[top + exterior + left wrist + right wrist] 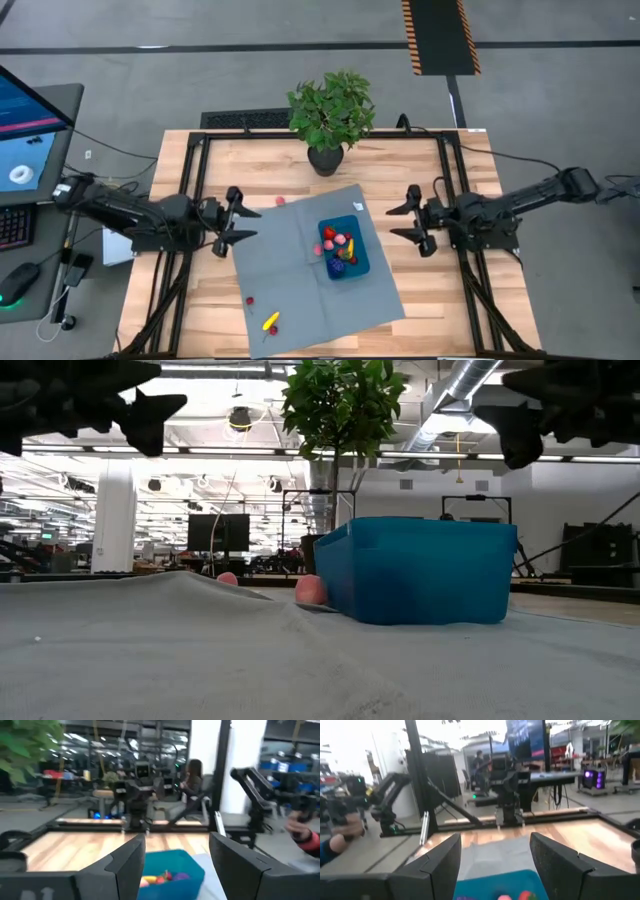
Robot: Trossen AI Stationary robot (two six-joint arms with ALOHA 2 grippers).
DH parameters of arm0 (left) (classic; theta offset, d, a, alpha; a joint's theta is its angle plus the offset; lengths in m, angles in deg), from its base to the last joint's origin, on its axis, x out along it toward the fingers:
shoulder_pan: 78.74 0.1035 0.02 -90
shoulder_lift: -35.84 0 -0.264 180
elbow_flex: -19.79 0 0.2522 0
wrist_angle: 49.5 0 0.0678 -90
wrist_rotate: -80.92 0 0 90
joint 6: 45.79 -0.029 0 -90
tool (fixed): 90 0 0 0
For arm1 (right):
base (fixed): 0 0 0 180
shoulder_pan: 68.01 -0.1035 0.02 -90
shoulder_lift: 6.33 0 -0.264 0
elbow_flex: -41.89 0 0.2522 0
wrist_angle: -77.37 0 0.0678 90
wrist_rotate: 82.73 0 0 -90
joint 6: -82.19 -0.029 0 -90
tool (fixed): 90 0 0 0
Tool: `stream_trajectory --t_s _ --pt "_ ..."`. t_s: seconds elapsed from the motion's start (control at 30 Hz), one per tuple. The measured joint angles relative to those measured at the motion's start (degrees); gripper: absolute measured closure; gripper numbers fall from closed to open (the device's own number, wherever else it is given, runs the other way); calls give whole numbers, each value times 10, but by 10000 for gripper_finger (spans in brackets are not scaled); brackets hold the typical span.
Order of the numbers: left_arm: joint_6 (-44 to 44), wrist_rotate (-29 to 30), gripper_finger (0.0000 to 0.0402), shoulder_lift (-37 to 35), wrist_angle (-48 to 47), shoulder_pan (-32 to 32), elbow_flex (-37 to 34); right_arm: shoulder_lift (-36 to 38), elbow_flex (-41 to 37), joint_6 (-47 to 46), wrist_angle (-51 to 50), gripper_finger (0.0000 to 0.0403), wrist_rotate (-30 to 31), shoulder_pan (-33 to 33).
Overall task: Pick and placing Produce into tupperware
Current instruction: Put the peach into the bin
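The blue tupperware (344, 248) stands on a grey-blue mat (290, 265) and holds red, pink, yellow and purple produce (338, 242). More produce lies loose. A pink piece (318, 250) rests against the tupperware's left wall, and another pink one (280, 200) lies on the wood. A red bit (250, 300) and a yellow piece (270, 322) lie at the mat's near left. My left gripper (238, 222) hovers open at the mat's left edge. My right gripper (408, 222) hovers open right of the mat. Both point level at the tupperware (170, 870) (500, 887), well short of it.
A potted plant (332, 115) stands at the table's far middle. Black frame rails (195, 190) run along both sides of the table. A monitor, a keyboard and a mouse (18, 280) lie off the table's left. A person's hand (335, 845) shows in the room beyond.
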Motion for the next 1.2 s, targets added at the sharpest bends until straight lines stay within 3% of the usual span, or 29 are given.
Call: stream_trajectory --t_s 0.13,0.27,0.37,0.87,1.2 --pt "25 -33 191 -24 -32 51 0 -76 41 6 0 143 -10 -1" --pt "52 -35 191 -42 -96 92 0 -149 90 19 2 143 -34 -1" --pt "72 -38 191 -43 -93 104 0 -206 138 20 -28 143 -50 -1" --pt "65 -41 191 -43 -114 104 0 -503 568 91 -487 143 -50 -10" --pt "28 -155 191 -129 -139 96 0 -623 769 110 -702 143 -78 24"
